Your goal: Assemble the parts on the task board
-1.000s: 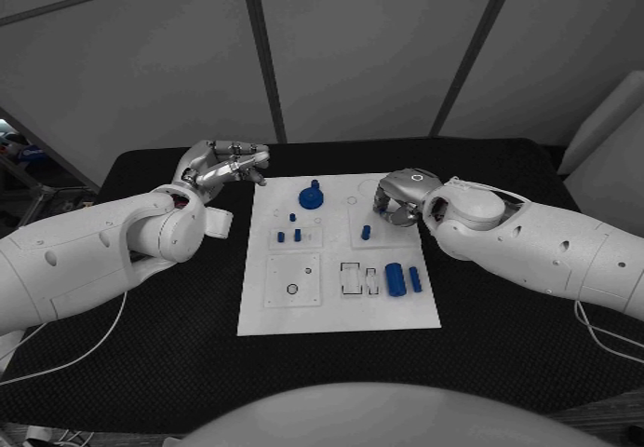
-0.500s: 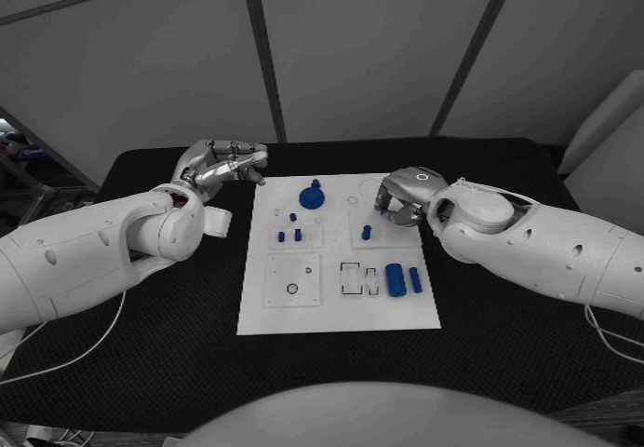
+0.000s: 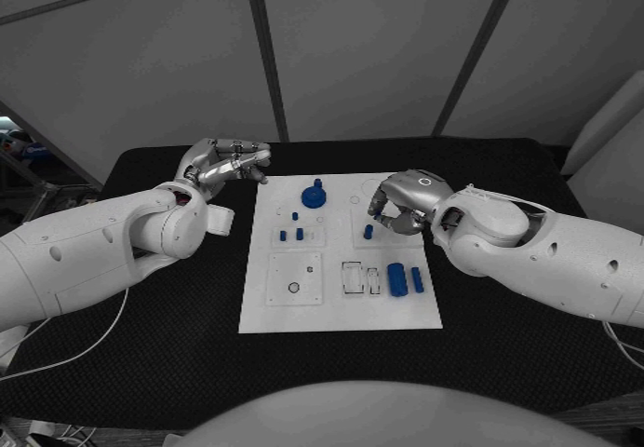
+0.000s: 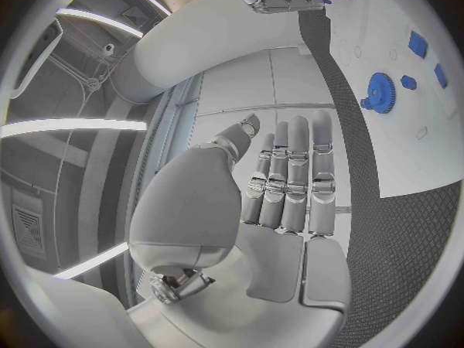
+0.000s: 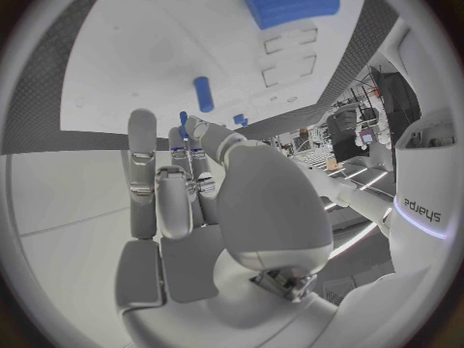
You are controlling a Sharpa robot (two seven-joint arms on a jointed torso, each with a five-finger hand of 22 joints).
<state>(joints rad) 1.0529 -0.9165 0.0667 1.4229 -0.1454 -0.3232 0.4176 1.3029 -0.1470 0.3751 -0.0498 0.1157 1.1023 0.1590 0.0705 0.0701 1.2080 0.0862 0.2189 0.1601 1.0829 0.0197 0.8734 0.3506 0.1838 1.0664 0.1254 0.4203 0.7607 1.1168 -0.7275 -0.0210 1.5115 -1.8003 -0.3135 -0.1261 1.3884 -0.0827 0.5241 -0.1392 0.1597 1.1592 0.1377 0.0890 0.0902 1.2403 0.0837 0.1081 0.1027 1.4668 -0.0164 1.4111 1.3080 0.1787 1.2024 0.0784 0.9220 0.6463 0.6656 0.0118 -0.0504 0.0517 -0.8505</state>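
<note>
Nearest the robot, the board [image 3: 336,312] lies flat on the desk [image 3: 510,335]. Its near row carries a square plate with a ring [image 3: 293,279], two open slots [image 3: 360,278], a large cylinder [image 3: 397,278] and a thin pin [image 3: 418,279] just beside it. Both lie loose on their sides (a brush from the forearm above could roll either one off its place).

In the middle row, two short pegs [image 3: 290,235] stand at the left. The right hand [image 3: 392,207] hangs over the right-hand plate, directly above a small peg [image 3: 368,231]. Its fingers are curled downward; they do not touch that peg. In the right wrist view the fingers [image 5: 145,178] lie together and hold a small blue peg at their tips. Judged risk: a descent slightly off centre would tip the peg below or push it along the board.

At the far end, the gear [image 3: 313,196] sits seated on the board. The left hand [image 3: 225,164] is off the board's far left corner, fingers bent and empty, thumb near the fingertips. It is near enough to nudge the unclamped board if it drops.
</note>
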